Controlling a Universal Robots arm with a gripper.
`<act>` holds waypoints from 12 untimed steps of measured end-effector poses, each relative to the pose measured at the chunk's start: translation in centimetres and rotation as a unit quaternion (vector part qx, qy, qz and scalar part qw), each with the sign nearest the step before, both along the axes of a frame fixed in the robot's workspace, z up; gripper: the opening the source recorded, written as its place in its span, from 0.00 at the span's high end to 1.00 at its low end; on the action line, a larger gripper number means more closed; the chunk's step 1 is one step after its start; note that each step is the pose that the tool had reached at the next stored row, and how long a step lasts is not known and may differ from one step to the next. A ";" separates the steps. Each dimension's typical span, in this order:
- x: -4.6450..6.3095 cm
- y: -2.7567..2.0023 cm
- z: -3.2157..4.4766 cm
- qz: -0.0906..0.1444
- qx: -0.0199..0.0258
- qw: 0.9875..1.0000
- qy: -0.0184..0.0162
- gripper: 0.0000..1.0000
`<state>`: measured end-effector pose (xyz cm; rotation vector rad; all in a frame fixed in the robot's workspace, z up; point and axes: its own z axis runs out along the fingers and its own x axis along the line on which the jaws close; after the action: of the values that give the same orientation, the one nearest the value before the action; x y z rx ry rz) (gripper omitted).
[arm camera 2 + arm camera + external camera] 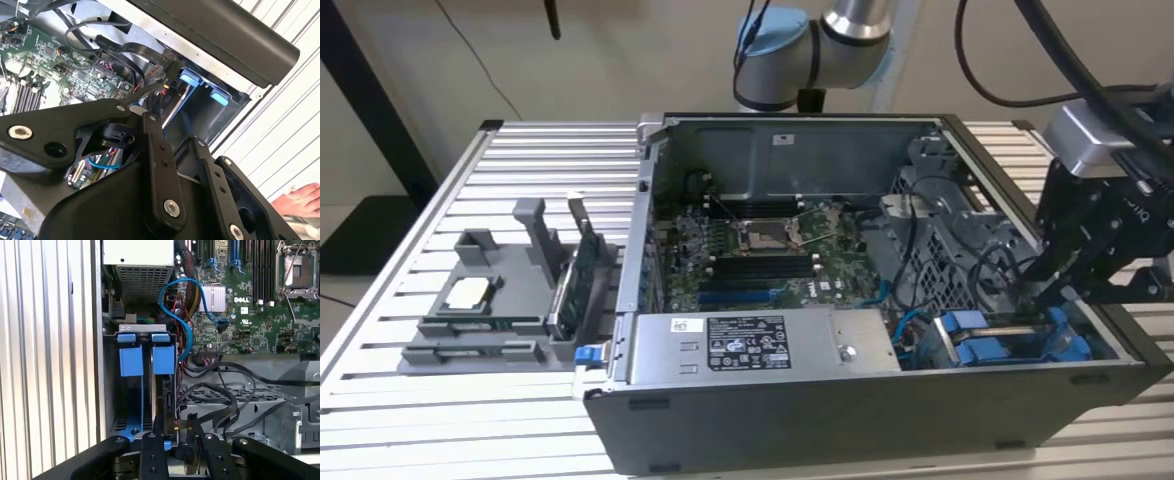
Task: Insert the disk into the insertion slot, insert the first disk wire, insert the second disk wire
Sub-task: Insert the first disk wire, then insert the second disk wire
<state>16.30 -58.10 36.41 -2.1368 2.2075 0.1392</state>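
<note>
The disk (167, 397) stands on edge in the insertion slot of the drive bay (1014, 345), its blue carrier tab (163, 359) beside a second blue tab (131, 360). Both tabs also appear in the second wrist view (190, 77). My black gripper (176, 432) reaches down into the bay (1058, 292) at the disk's rear edge. It looks shut on the connector of a black disk wire (215, 412) held against that edge. A blue data cable (186, 322) loops from the motherboard toward the bay.
The open computer case (854, 400) lies on a slatted metal table (400, 420). A grey fixture with parts (494, 300) sits at the exterior view's left. The power supply (747, 345) borders the bay. Loose black cables (240, 390) cross nearby. A hand (300, 200) rests outside the case.
</note>
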 end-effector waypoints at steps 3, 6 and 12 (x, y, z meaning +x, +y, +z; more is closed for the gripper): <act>0.0 0.00 0.09 0.000 0.000 1.000 0.000 0.67; 0.0 0.00 0.11 0.000 0.000 1.000 0.000 0.67; 0.1 0.18 0.12 0.000 0.000 1.000 0.000 0.67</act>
<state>16.42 -57.92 36.54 -2.1369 2.2077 0.1389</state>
